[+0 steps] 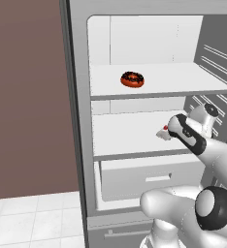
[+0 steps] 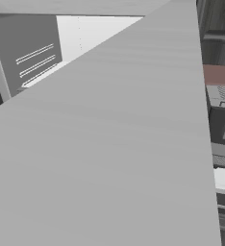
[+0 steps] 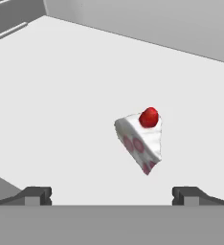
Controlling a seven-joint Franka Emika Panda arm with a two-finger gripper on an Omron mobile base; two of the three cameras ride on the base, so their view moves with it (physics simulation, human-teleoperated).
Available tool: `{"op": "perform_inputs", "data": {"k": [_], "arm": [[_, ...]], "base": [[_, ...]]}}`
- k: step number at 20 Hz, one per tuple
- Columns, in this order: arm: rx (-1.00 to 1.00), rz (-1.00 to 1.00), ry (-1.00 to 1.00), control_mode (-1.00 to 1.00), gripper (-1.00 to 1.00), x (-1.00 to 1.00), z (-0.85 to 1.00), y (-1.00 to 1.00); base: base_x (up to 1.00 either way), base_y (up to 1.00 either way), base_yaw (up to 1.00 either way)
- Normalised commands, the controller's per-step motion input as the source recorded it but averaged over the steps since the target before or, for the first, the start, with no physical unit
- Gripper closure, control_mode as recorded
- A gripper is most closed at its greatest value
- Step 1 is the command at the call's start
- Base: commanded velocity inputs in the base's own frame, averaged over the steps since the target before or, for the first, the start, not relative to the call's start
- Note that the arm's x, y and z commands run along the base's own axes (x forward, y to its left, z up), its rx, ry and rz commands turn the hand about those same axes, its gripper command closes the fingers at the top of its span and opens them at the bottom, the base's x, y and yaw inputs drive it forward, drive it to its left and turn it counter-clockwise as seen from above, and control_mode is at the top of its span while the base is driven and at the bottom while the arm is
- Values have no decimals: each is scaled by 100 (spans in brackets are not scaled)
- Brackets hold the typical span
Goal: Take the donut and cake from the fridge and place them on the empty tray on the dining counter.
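On the fridge shelf [image 1: 130, 140] our spread gripper [image 3: 111, 195] approaches the cake [image 3: 140, 139]; off-centre closing could topple it.

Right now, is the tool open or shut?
Open: in the hand view both fingertips stand wide apart, touching nothing, with the cake on the shelf ahead.

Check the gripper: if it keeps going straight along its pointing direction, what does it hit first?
Most likely the cake, lying on the fridge's middle shelf, ahead and between the open gripper tips, slightly right of centre. Depth is unclear; a steep approach could touch the shelf first.
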Motion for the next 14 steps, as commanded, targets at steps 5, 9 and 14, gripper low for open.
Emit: {"op": "perform_inputs", "data": {"k": [5, 9, 14], "arm": [[0, 4, 5, -100, -100, 30, -16, 0], [0, 4, 2, -100, -100, 24, -21, 0], [0, 5, 0, -100, -100, 18, -23, -4]], "base": [[0, 0, 0], [0, 0, 0], [0, 0, 0]]}}
